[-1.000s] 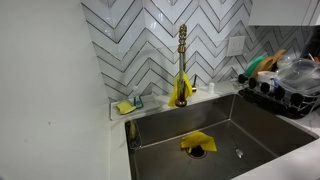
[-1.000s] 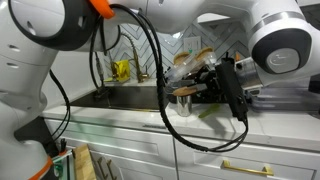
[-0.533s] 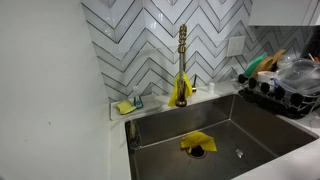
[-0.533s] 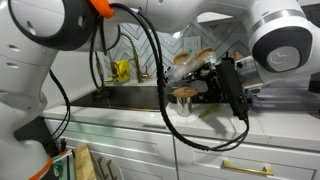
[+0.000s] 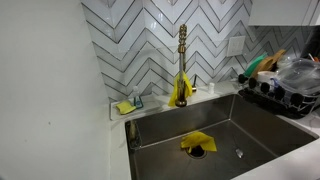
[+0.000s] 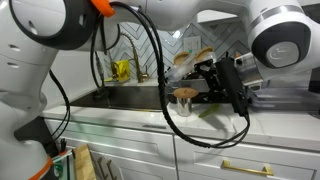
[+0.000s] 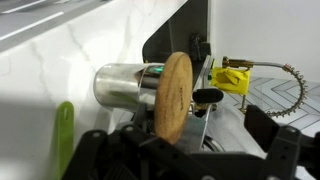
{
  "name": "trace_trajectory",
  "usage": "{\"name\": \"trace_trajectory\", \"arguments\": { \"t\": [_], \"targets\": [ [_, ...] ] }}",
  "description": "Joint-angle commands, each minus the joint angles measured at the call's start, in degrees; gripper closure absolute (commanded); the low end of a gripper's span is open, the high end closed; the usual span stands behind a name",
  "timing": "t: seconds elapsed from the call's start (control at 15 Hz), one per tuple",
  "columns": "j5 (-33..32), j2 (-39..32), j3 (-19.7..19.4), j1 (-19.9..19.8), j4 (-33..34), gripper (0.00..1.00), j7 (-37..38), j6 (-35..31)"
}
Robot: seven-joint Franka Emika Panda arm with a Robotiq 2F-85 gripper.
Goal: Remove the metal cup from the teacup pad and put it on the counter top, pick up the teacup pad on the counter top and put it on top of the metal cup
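The metal cup [image 7: 125, 85] stands on the white counter top [image 7: 70, 45] beside the sink; this wrist view is turned sideways. The round wooden teacup pad [image 7: 175, 95] rests across the cup's rim. My gripper [image 7: 190, 100] is open around the pad. One black fingertip [image 7: 207, 95] stands a wide gap off the pad's face, and the other finger shows on the pad's cup side. In an exterior view the gripper [image 6: 208, 84] hovers just right of the pad [image 6: 187, 92], which sits on the cup [image 6: 185, 104]. The view over the sink shows neither cup, pad nor gripper.
A steel sink [image 5: 240, 125] holds a yellow cloth [image 5: 197, 143]. A gold faucet [image 5: 182, 60] with a yellow rag stands at the tiled wall. A loaded dish rack [image 5: 285, 85] sits at the right. A green object [image 7: 64, 135] lies close to the cup.
The jaws have spread apart and let go of the teacup pad, which stays on the metal cup. The gripper has drawn back slightly.
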State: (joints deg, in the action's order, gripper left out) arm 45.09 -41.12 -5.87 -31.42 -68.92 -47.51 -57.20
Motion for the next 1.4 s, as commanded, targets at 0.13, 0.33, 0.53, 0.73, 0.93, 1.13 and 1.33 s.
{"name": "trace_trajectory", "arguments": {
  "t": [0.13, 0.33, 0.53, 0.73, 0.93, 1.13, 1.33],
  "targets": [
    [-2.8, 1.4, -1.1, 1.4, 0.5, 0.00, 1.7, -1.3],
    [-5.6, 5.6, -2.8, 2.7, -0.4, 0.00, 5.3, -3.0],
    [-9.7, 11.0, -4.3, 4.2, -0.8, 0.00, 8.6, -3.9],
    [-15.8, 17.0, -5.2, 6.8, -1.8, 0.00, 10.7, -5.4],
    [-23.1, 22.6, -5.0, 10.3, -3.6, 0.00, 13.2, -8.3],
    [-31.4, 26.2, -4.4, 14.1, -5.4, 0.00, 15.4, -13.0],
    [-38.6, 28.6, -4.0, 17.3, -7.7, 0.00, 17.1, -17.7]
  ]
}}
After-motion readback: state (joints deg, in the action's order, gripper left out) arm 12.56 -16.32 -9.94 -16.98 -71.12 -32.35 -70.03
